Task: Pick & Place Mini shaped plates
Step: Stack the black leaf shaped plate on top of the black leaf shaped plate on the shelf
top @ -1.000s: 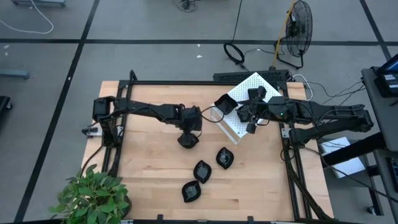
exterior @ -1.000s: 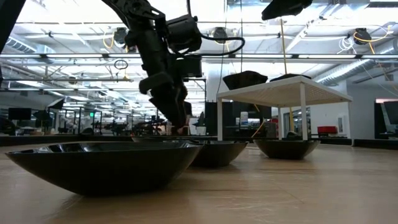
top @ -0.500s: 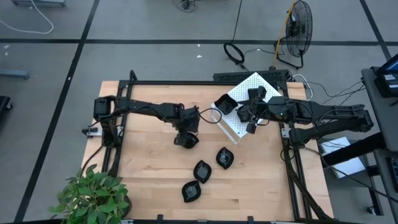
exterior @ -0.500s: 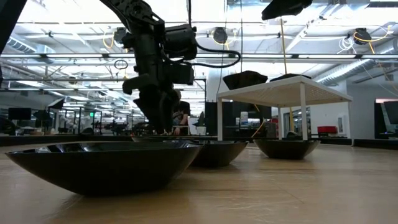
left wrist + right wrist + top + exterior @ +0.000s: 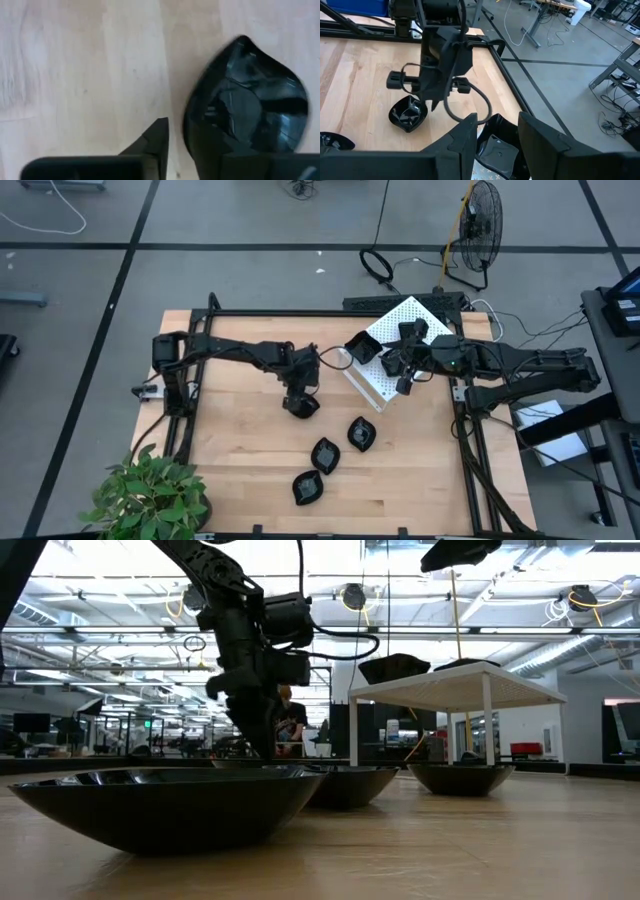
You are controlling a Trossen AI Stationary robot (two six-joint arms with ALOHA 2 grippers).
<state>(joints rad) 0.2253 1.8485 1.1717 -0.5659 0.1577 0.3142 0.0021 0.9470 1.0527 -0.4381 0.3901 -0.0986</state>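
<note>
L gripper (image 5: pixel 301 402) has dropped over a leaf-shaped mini plate (image 5: pixel 247 100) mid-desk (image 5: pixel 240 450), fingers (image 5: pixel 155 142) apart, straddling its rim, pickup imminent. R gripper (image 5: pixel 497 131) waits above white perforated box (image 5: pixel 385 370), fingers spread, w/ a square plate (image 5: pixel 496 146) below.

The table (image 5: pixel 240 450) under my arms is pale wood, smooth, with fine grain running through it and a soft sheen at table height. The leaf-shaped dish (image 5: pixel 247 97) just beside my left gripper (image 5: pixel 192 142) is glossy black, mirror-bright, throwing back the lights above. The three dishes (image 5: pixel 325 455) near it on the wood gleam the same way. My left fingers (image 5: pixel 152 142) look like matt dark plastic. The white box (image 5: pixel 395 345), by my right gripper (image 5: pixel 497 132), is matt and perforated. The frame (image 5: pixel 300 314) around the table is dull black metal.
</note>
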